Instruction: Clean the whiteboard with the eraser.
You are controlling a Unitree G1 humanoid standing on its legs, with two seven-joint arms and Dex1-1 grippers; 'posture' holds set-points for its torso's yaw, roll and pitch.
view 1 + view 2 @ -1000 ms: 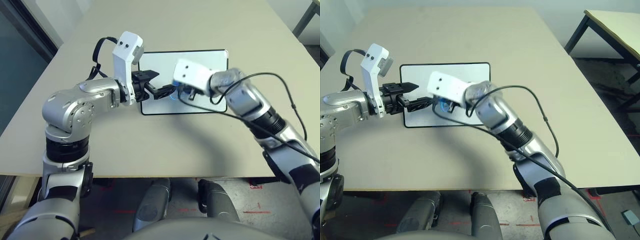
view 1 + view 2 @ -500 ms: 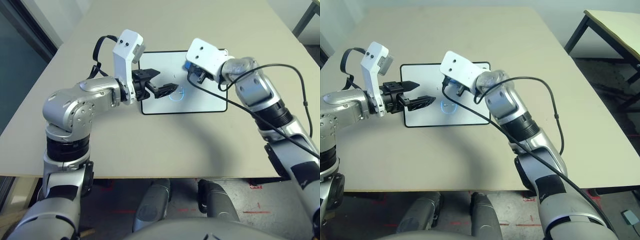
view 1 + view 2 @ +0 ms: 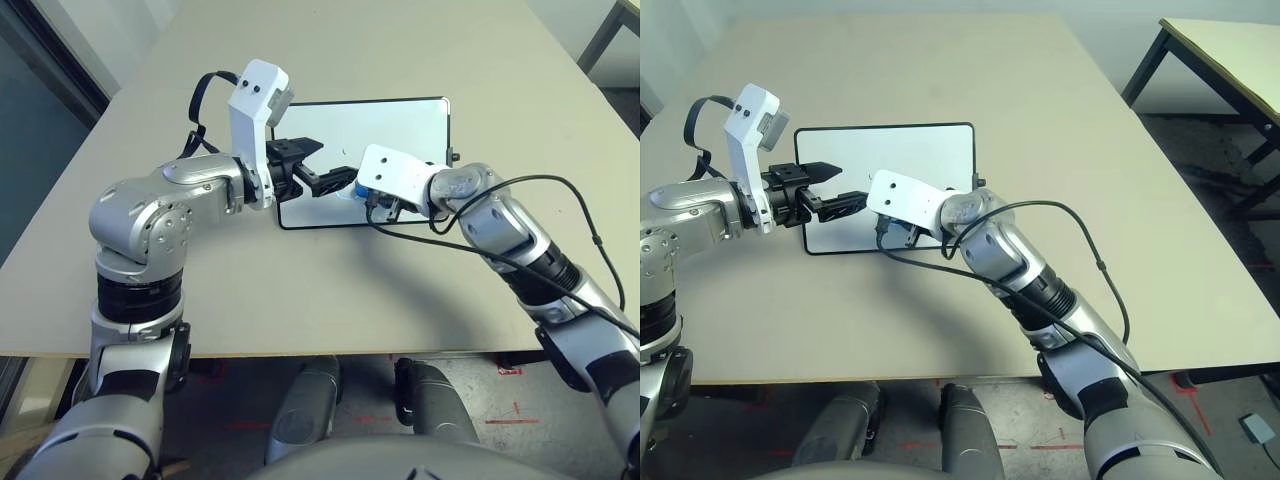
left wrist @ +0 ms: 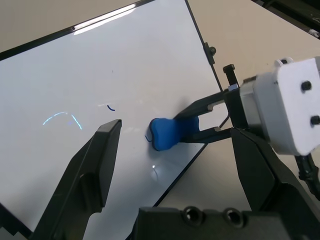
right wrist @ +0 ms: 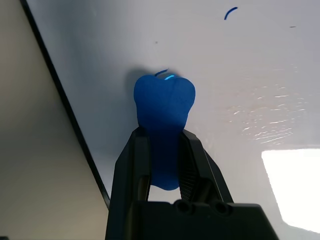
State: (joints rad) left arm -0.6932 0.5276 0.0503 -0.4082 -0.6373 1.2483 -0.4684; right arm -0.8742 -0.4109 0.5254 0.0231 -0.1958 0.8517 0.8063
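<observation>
From the head, the right arm's white wrist housing [image 3: 392, 176] hides most of the eraser [image 4: 170, 132].

Silver arms; white wrist housings; black fingers [image 4: 95, 170], cables.

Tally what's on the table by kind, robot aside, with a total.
Whiteboard: 1
Eraser: 1
Total: 2
</observation>
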